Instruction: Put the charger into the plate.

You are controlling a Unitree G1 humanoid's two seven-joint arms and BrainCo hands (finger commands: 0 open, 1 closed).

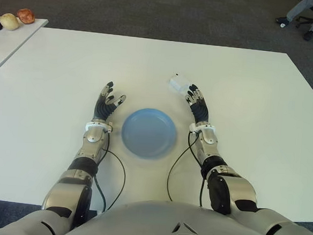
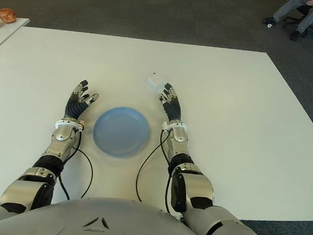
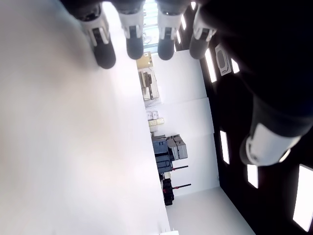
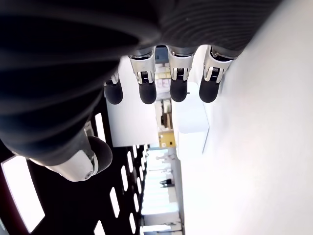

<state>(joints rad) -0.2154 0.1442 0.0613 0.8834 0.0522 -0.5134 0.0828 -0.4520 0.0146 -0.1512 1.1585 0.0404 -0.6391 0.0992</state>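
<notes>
At most an edge of the charger (image 1: 177, 82) (white) hides behind right hand (image 1: 196, 102).

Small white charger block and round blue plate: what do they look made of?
Small white charger block: likely hard plastic, smooth and slightly glossy; flat faces and crisp edges show in the right wrist view, just past the open right hand.
Round blue plate: probably plastic or melamine, matte-satin; even colour, soft sheen, thin rim. Glazed ceramic can't be ruled out.
Left hand shows left of the plate.

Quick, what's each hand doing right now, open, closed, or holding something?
Left hand: open, holding nothing, left of the plate.
Right hand: open, fingers extended just short of the charger, not grasping it.
</notes>
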